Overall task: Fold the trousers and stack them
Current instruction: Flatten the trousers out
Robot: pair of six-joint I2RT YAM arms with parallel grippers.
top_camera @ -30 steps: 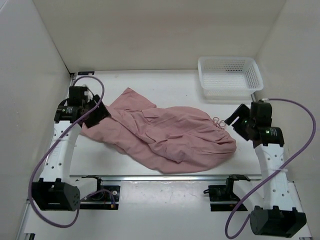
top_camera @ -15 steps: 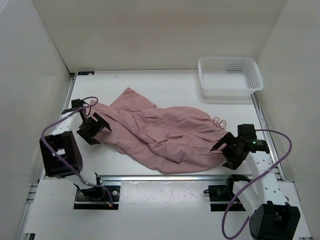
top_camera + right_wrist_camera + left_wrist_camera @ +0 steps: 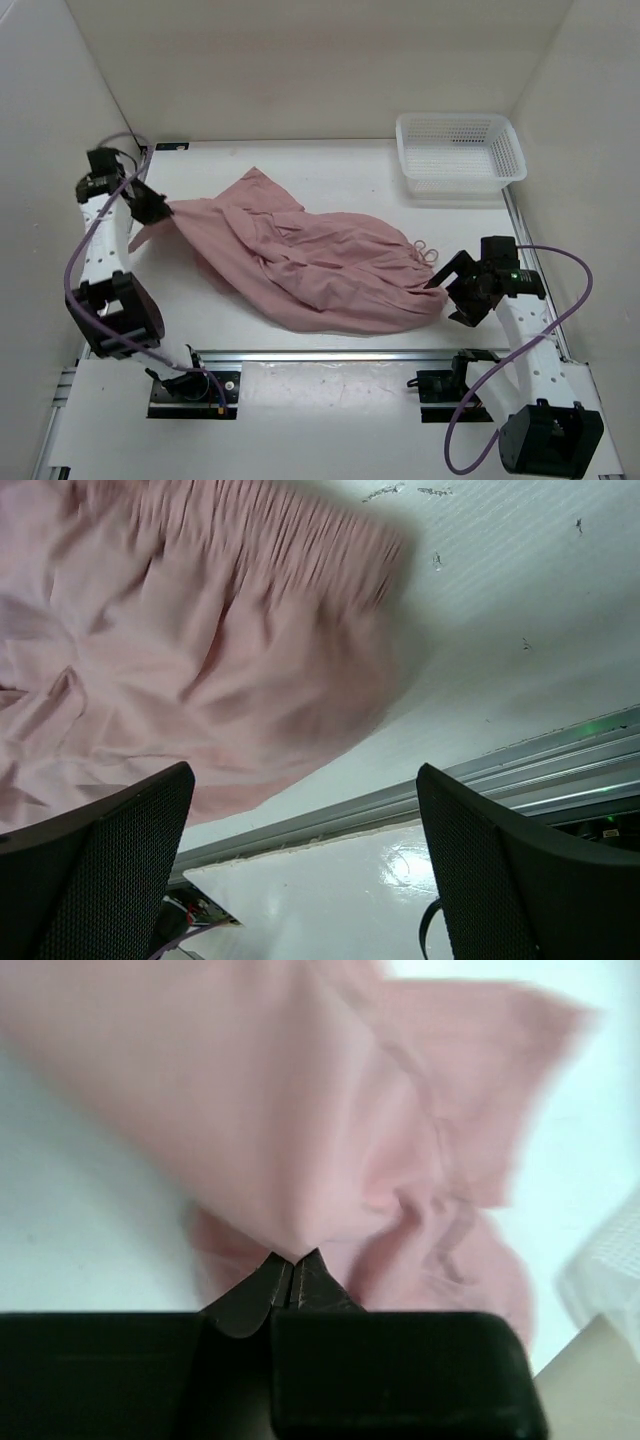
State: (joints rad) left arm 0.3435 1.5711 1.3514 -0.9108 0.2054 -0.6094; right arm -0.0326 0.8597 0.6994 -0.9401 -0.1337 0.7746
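Observation:
The dusty-pink trousers (image 3: 320,265) lie crumpled across the middle of the table. My left gripper (image 3: 155,208) is at the far left and raised, shut on the trousers' left edge. The fabric there is pulled taut into a point. In the left wrist view the jaws (image 3: 293,1263) meet on a pinch of the trousers (image 3: 330,1110). My right gripper (image 3: 452,292) stands open just off the right end of the trousers, with nothing between its fingers (image 3: 100,870). The gathered waistband (image 3: 260,540) lies ahead of them, and thin drawstrings (image 3: 425,250) curl beside that end.
A white mesh basket (image 3: 460,150) sits at the back right corner. A metal rail (image 3: 330,355) runs along the table's near edge, also under the right gripper (image 3: 480,775). White walls close in the left, back and right sides.
The left gripper went from open beside the trousers to shut on their left edge, then swung back and left, dragging the fabric left. The right gripper stayed open and shifted slightly.

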